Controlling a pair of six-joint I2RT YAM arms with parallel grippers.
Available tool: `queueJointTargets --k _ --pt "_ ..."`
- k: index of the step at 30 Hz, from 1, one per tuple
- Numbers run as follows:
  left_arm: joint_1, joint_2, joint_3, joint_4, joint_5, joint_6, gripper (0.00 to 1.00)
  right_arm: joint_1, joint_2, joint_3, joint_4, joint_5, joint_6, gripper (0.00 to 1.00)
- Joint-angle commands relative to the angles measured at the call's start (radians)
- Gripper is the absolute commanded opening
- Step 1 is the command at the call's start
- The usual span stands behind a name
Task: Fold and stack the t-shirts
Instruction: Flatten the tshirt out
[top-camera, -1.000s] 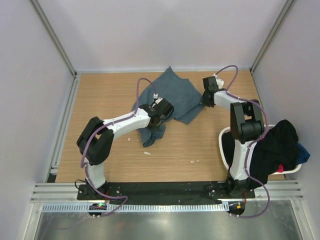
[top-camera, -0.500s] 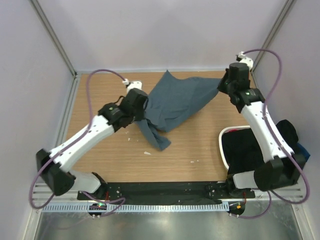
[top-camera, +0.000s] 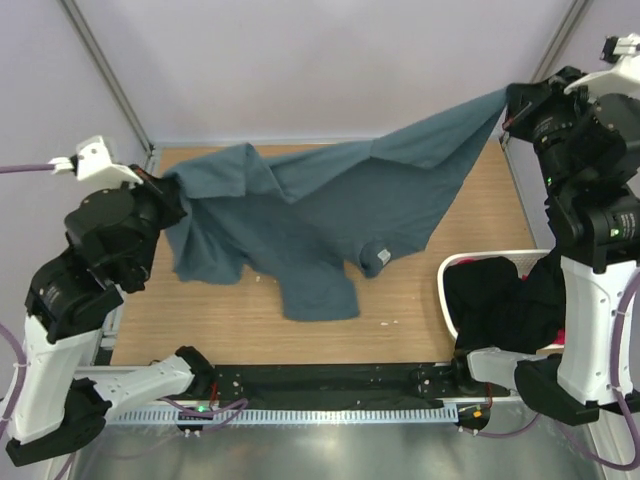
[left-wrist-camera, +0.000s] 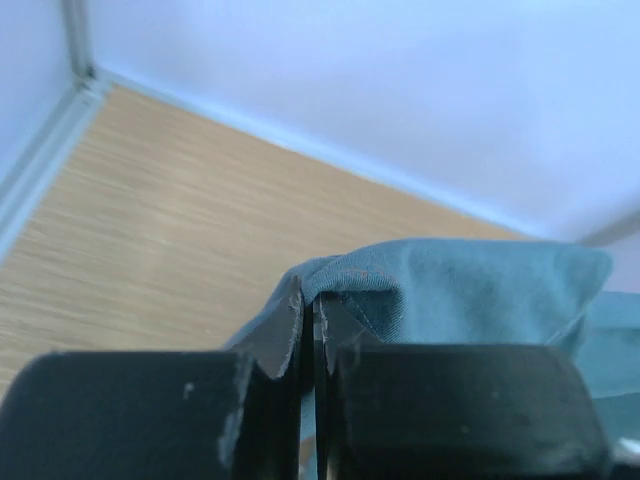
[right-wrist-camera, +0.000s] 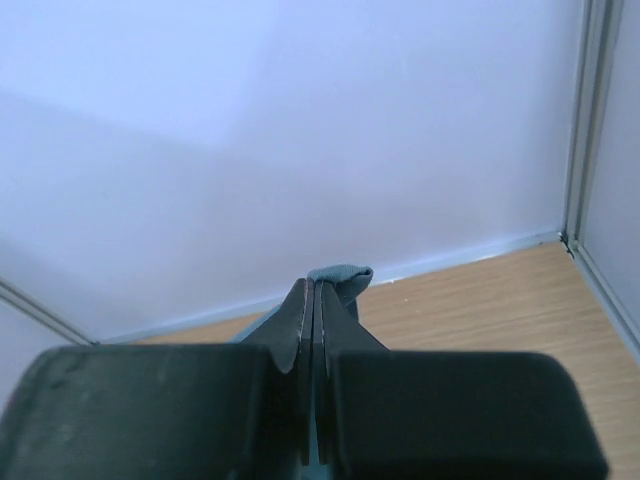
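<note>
i have the slate blue-grey t-shirt (top-camera: 330, 205) pinched at two spots and stretched in the air above the table (top-camera: 400, 310). my left gripper (top-camera: 168, 195) is clamped on a fold of cloth at the left side. in the left wrist view the jaws sit pressed together with the hem bunched between them. my right gripper (top-camera: 512, 108) is clenched on another edge up at the far right corner, and the right wrist view shows only a small nub of fabric poking out past the closed jaws.

between the two holds the shirt hangs as a sagging sheet, high on the right and lower on the left. one sleeve droops at the left, and the bottom part dangles toward the near middle of the wood. i cannot tell whether that lowest part touches the board. a small pale label (top-camera: 383, 257) shows near the lower right edge of the cloth.

i judge the task to be very early. i see no folded shirt and no stack anywhere in view. this shirt is only spread out in the air, so it has yet to be laid flat, folded and set down. in the white laundry basket (top-camera: 443, 285) at the near right lie more t-shirts (top-camera: 505, 300), mostly black with a touch of red, heaped unfolded. all of them are left to do.
</note>
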Motion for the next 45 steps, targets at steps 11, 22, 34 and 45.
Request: queueJointTargets --k 11,22,34,45 --pt "0.441 0.238 -0.091 -0.021 0.305 0.081 0.00 0.000 0.324 0.133 -0.079 0.034 -0.028 0.01" --pt "0.651 0.650 -0.273 0.354 0.622 0.078 0.00 -0.002 0.755 -0.017 0.151 -0.032 -0.021 0.01" --pt "0.671 1.210 0.348 0.203 0.496 0.236 0.67 -0.002 1.225 0.421 0.207 -0.078 0.013 0.30" --pt "0.469 0.887 0.062 0.207 0.635 0.212 0.78 0.001 0.814 0.050 0.062 -0.153 0.051 1.00"
